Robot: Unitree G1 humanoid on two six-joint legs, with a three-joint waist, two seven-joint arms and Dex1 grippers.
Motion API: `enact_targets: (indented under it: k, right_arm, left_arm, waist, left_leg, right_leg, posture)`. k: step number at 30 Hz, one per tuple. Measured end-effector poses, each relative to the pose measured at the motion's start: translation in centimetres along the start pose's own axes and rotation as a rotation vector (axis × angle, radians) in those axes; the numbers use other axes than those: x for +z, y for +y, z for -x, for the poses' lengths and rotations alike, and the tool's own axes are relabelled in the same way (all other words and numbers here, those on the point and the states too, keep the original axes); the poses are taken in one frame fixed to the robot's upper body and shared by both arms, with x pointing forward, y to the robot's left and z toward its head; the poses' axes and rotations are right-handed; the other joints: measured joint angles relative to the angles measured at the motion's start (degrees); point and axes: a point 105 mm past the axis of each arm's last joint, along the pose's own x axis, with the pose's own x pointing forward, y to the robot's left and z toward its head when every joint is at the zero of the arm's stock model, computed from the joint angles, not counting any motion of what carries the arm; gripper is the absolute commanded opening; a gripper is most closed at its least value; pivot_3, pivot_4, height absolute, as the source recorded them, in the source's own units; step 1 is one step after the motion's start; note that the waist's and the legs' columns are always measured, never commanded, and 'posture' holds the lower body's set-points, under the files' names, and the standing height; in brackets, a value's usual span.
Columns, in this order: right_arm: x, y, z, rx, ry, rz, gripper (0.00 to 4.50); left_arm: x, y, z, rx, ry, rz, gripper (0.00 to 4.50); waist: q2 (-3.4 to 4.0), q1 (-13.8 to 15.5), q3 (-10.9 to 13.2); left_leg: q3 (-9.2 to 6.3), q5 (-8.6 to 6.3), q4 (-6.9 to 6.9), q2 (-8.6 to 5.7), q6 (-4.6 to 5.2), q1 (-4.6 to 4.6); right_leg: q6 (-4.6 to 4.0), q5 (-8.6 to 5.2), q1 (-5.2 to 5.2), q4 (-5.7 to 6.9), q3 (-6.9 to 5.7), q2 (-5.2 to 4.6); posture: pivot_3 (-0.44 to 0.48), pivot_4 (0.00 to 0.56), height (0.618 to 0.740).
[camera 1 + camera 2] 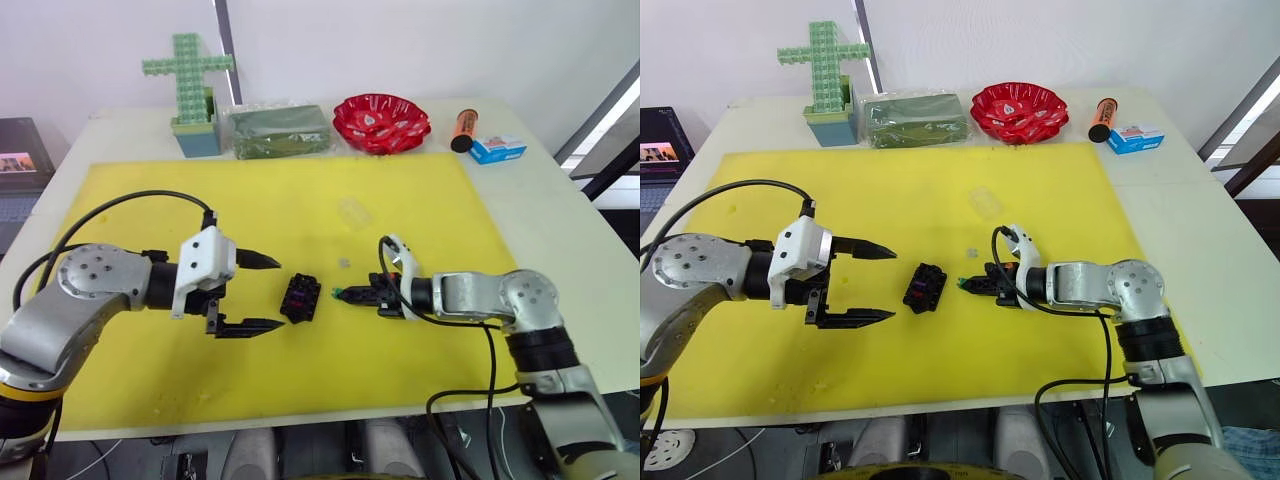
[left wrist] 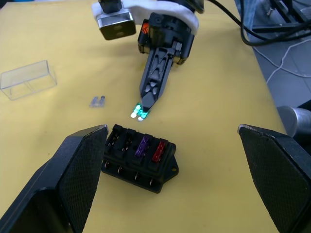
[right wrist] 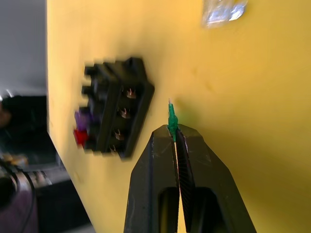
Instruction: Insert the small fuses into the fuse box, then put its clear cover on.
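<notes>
no legible text, labels or numbers on any object, carton print unreadable

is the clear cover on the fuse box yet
Off. The clear cover lies on the yellow mat, apart from the fuse box, whose slots are exposed.

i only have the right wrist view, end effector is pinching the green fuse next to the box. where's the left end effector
Observer: The left end effector hangs open on the other side of the fuse box, its fingers not touching it.
Operator: which slots are filled already
Observer: A purple fuse and a red fuse sit side by side in the box; the two slots next to the purple one are empty.
Operator: and the last fuse and the cover
Observer: The clear fuse lies loose on the yellow mat, and the clear cover lies on the mat beyond it, farther from the box.
</notes>
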Motion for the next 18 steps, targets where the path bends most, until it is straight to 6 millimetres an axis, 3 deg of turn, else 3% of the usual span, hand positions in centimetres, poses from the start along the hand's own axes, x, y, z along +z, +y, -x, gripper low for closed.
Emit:
enact_targets:
  k: [9,18]
  right_arm:
    - [2.7,2.6,1.6,-0.054,0.230,0.315,0.02]
    - [2.0,2.0,0.9,0.000,0.520,0.623,0.02]
  left_arm:
    - [0.0,0.3,-0.3,-0.006,-0.002,-0.007,4.50]
    - [-0.1,0.3,-0.4,-0.007,0.000,-0.006,4.50]
  waist:
    - [0.02,-0.01,0.01]
    - [0.05,-0.01,0.04]
  left_leg:
    - [0.01,-0.06,-0.06,0.01,0.11,-0.05]
    - [0.09,-0.13,0.00,0.00,0.22,-0.09]
  right_leg:
    - [-0.01,0.00,-0.04,-0.16,-0.01,0.02]
    - [0.00,0.00,-0.06,-0.22,-0.01,-0.01]
  posture:
    - [0.000,0.150,0.740]
    - [0.000,0.150,0.740]
